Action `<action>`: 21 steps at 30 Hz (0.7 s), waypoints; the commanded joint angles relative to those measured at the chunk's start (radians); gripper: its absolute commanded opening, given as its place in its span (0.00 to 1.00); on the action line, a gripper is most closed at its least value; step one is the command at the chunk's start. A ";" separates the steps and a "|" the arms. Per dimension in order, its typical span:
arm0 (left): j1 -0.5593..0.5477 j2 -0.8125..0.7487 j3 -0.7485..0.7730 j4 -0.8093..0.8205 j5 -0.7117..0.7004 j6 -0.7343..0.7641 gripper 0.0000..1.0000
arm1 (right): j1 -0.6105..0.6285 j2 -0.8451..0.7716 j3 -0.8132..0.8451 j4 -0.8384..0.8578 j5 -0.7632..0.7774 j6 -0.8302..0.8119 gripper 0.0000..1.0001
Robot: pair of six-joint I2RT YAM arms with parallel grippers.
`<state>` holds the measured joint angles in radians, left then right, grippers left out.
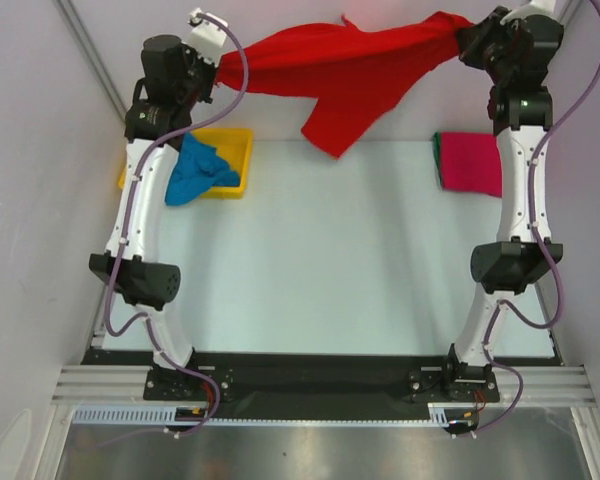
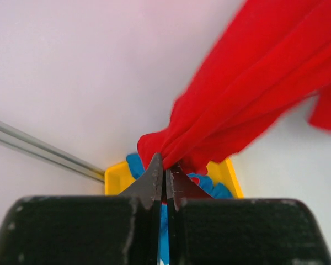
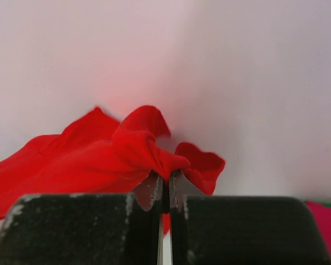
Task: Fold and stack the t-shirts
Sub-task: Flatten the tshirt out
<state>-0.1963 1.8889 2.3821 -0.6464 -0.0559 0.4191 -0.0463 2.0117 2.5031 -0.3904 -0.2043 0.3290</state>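
A bright red t-shirt [image 1: 350, 70] hangs stretched in the air between both arms at the far side of the table, a loose flap drooping from its middle. My left gripper [image 2: 165, 168] is shut on its left end [image 2: 243, 105]. My right gripper [image 3: 165, 179] is shut on its right end [image 3: 99, 157]. In the top view the left gripper [image 1: 218, 68] is at the upper left and the right gripper [image 1: 465, 38] at the upper right. A blue t-shirt [image 1: 198, 172] lies crumpled in the yellow tray. A folded magenta-pink t-shirt [image 1: 470, 162] with a green edge [image 1: 437, 150] under it rests at the right.
The yellow plastic tray [image 1: 242, 150] stands at the far left of the white table [image 1: 320, 260]. White walls enclose the back and both sides, with a metal rail [image 2: 38, 149] along the left wall. The arm bases [image 1: 320, 385] sit at the near edge.
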 commanded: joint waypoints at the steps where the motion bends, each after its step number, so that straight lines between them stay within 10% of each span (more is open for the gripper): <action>1: -0.006 -0.080 -0.131 0.082 0.028 0.066 0.02 | -0.018 -0.120 -0.085 0.091 -0.049 -0.005 0.00; 8: -0.077 -0.309 -0.980 0.330 0.038 0.302 0.09 | 0.082 -0.537 -1.199 0.297 0.031 -0.031 0.00; 12: -0.162 -0.355 -1.279 0.352 0.021 0.381 0.12 | 0.115 -0.687 -1.552 0.268 0.152 0.042 0.00; 21: -0.273 -0.471 -1.473 -0.120 0.261 0.457 0.47 | 0.117 -0.833 -1.770 -0.142 0.305 0.221 0.20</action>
<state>-0.4690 1.5280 0.8932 -0.5659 0.0807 0.7944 0.0849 1.2636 0.6979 -0.3676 -0.0265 0.4572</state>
